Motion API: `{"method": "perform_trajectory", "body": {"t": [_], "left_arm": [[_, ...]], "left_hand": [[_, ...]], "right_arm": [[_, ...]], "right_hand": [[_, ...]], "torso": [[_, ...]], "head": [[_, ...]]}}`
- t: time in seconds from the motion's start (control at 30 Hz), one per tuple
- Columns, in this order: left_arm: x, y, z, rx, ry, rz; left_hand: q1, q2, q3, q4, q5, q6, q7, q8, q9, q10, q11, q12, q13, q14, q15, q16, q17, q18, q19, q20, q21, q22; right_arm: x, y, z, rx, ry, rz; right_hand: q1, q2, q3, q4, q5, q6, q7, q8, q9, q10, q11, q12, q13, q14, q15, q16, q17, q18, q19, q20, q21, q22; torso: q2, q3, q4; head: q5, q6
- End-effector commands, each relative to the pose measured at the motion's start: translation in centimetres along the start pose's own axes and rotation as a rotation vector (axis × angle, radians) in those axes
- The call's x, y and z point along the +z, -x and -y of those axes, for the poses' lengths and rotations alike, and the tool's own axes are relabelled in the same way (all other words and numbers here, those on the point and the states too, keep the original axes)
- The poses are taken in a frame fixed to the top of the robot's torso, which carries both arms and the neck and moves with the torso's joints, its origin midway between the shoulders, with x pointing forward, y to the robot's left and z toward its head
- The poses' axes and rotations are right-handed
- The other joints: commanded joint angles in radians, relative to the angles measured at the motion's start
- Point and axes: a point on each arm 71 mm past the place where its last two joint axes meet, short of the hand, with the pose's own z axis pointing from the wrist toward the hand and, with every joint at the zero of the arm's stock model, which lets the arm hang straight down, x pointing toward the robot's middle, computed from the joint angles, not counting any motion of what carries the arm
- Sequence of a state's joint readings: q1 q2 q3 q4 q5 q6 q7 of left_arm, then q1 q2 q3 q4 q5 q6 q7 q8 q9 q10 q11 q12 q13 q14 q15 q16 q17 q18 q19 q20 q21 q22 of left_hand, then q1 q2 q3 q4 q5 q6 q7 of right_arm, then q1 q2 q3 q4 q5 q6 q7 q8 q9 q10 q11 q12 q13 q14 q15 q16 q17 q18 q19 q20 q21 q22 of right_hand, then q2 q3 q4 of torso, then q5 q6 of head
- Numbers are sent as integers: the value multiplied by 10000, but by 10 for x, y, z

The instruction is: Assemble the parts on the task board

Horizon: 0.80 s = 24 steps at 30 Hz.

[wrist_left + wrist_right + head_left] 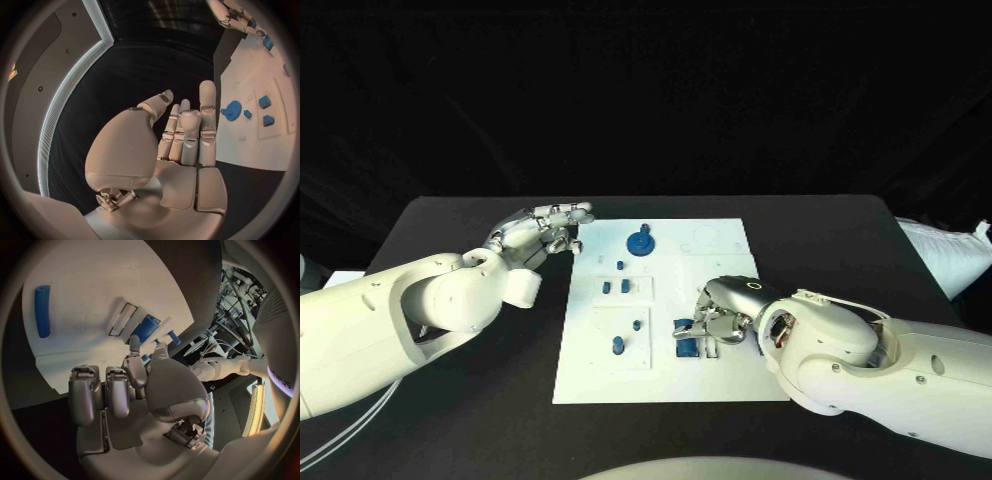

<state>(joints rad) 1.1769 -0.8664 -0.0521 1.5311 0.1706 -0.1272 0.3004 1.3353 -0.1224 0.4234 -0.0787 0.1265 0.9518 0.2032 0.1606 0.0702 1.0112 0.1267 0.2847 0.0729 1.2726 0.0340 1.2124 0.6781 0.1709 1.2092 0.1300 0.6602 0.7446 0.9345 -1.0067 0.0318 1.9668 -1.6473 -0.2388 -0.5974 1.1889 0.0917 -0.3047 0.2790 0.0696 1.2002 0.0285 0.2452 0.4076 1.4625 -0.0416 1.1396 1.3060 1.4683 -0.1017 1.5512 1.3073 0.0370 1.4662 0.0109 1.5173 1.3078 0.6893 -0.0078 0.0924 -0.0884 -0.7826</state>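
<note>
The white task board (689, 375) lies mid-table. On it are a round blue gear (640, 242) at the far side, small blue blocks (606, 287) in the middle and blue pegs (617, 345) nearer me. My left hand (545, 228) hovers by the board's far left corner, fingers apart and holding nothing; in the left wrist view this hand (181, 135) faces the gear (232, 109). My right hand (718, 315) is over the board's near right part, its fingertips above blue parts (687, 340). In the right wrist view thumb and finger hold nothing.
The black table (819, 240) stretches round the board. A white cloth bundle (949, 250) lies at its right edge. In the right wrist view a blue cylinder (42, 310) lies flat on the board and a blue block (145, 329) sits beside a slot.
</note>
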Motion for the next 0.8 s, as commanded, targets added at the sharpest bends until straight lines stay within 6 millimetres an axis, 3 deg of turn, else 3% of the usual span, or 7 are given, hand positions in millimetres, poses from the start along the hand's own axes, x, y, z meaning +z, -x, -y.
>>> {"method": "perform_trajectory", "body": {"t": [0.03,0.23,0.43,0.6,0.8], "left_arm": [[0,-2,0,-38,-36,-215],[0,-2,0,-14,-32,-223],[0,-2,0,15,-31,-228],[0,-2,0,14,-29,-242],[0,-3,-1,9,-31,-264]], "left_hand": [[24,90,-16,-34,60,-48,4,30,13,-51,16,34,7,-77,14,36,-9,116,-83,7,43,-16],[24,90,-16,-34,60,-48,4,30,13,-51,16,34,7,-77,14,36,-9,116,-83,7,43,-16],[24,90,-16,-34,60,-48,4,30,13,-51,16,34,7,-77,14,36,-9,116,-83,7,43,-16],[24,90,-16,-34,60,-48,4,30,13,-51,16,34,7,-77,14,36,-9,116,-83,7,43,-16],[21,101,-18,-33,60,-60,5,42,13,-67,17,49,6,-84,16,36,-22,116,-87,9,45,-17]], "right_arm": [[-3,2,0,208,17,199],[-9,4,2,165,11,128],[-13,3,5,62,-11,-107],[-13,3,7,1,-43,-199],[-13,5,15,-14,-263,125]], "right_hand": [[-183,-143,-100,82,-34,-12,-43,14,24,351,-60,-7,258,974,-59,61,2381,-201,776,-88,30,2034],[179,-238,-52,-88,-37,-14,-49,12,53,352,-67,-38,265,972,-65,57,2374,-200,775,-95,27,2034],[859,-316,120,-481,18,-32,-36,3,93,352,-60,-67,284,969,-62,49,2360,-197,768,-95,14,2023],[1251,-331,253,-760,31,-37,-35,-2,118,352,-59,-82,297,968,-60,45,2355,-197,767,-91,12,2024],[1662,-116,555,-1026,-63,-86,-45,-47,122,322,-71,-231,244,954,-71,7,2287,-181,740,-101,-39,1969]], "torso": [[-1,0,10],[-6,-10,-2],[-3,2,-4],[-5,-11,9],[-8,-9,10]], "head": [[-27,-3],[-36,10],[-39,11],[-62,19],[-86,51]]}}
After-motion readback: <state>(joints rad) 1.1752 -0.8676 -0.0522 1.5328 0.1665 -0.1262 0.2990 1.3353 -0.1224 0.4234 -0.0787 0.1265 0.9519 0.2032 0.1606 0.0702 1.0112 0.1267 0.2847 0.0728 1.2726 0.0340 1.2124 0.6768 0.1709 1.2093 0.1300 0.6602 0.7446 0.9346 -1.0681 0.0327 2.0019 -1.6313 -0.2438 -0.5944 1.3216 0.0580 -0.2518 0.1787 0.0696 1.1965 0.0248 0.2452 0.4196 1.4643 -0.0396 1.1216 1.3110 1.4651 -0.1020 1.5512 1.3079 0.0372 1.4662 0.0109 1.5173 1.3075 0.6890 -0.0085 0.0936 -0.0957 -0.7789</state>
